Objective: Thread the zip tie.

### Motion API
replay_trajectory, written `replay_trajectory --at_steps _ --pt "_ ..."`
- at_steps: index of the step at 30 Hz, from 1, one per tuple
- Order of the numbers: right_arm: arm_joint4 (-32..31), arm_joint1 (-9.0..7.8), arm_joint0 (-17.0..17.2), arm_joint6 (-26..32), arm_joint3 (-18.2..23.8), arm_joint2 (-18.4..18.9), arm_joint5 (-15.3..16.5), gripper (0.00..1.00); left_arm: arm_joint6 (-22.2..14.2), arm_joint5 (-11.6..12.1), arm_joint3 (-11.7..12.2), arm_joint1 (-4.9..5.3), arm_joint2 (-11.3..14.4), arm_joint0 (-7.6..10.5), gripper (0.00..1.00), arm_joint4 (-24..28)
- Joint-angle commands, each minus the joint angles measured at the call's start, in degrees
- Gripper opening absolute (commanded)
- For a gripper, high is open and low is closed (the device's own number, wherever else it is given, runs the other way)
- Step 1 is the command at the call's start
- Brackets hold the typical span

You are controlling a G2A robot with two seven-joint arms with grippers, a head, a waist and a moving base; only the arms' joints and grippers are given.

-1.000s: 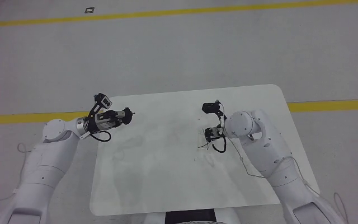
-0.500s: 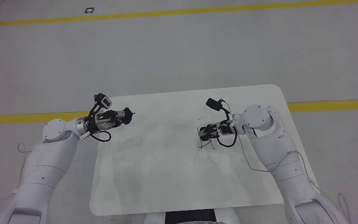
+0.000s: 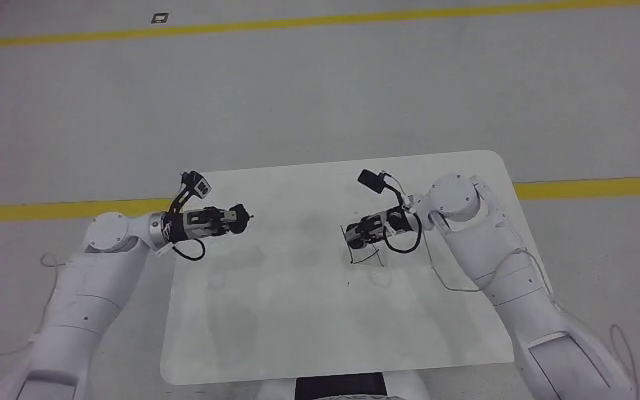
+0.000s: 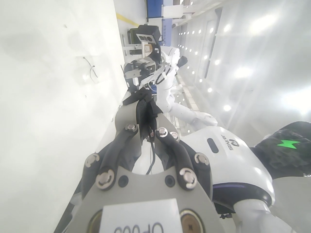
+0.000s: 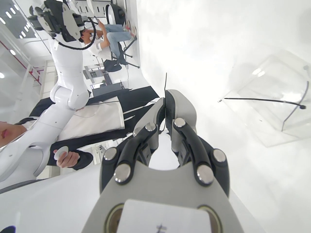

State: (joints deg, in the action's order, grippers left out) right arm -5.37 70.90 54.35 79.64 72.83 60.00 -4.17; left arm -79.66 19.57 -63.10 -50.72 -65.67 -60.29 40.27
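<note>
**Left hand (image 3: 240,216) clenched, right hand (image 5: 165,104) grasping the zip tie (image 5: 166,83), nothing threaded**

The left hand hangs over the left part of the bench (image 3: 300,330) with its pads pressed together. We can't tell whether anything sits between them.

The right hand is over the bench's right half, well apart from the left hand. The zip tie is a thin black strip clamped between its pads. One end sticks out past the fingertips and the rest runs back between the fingers. We can't tell which end is the head.

Just beside that hand a clear tray (image 5: 272,78) sits on the bench with more black ties (image 5: 262,100) lying in it.

Progress, our call: pickup looks done, since one tie is out of the tray and in a firm grip. Threading has not begun. We see no loop, the tail is not in the head, and the left hand is nowhere near the tie.

What's left is to bring the hands together, grip the free end, feed the tail through the head and pull. We'd log this as an early stage.
</note>
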Motion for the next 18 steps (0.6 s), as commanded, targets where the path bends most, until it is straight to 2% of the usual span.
replay_trajectory --at_steps 1,7,12,13,18 --pt "4.16 -1.54 -3.54 0.0 -2.28 -5.15 0.08 0.0 0.02 -0.09 -0.7 -0.13 0.09 0.65 0.0 -3.35" --pt "15.84 -5.68 -12.97 0.0 -5.13 -19.31 1.29 0.0 0.02 -0.09 -2.63 -0.97 -0.07 1.46 0.0 -10.32" --pt "27.62 -8.76 -20.91 0.0 -4.53 -33.06 3.5 0.0 0.02 -0.09 -4.6 -1.8 0.25 1.78 0.0 -14.68" --pt "29.05 -9.09 -21.85 0.0 -4.37 -34.62 3.97 0.0 0.02 -0.09 -4.77 -2.01 0.32 1.64 0.0 -13.79" --pt "29.05 -9.09 -21.85 0.0 -4.37 -34.62 3.97 0.0 0.02 -0.09 -4.8 -2.08 0.35 1.61 0.0 -13.54"
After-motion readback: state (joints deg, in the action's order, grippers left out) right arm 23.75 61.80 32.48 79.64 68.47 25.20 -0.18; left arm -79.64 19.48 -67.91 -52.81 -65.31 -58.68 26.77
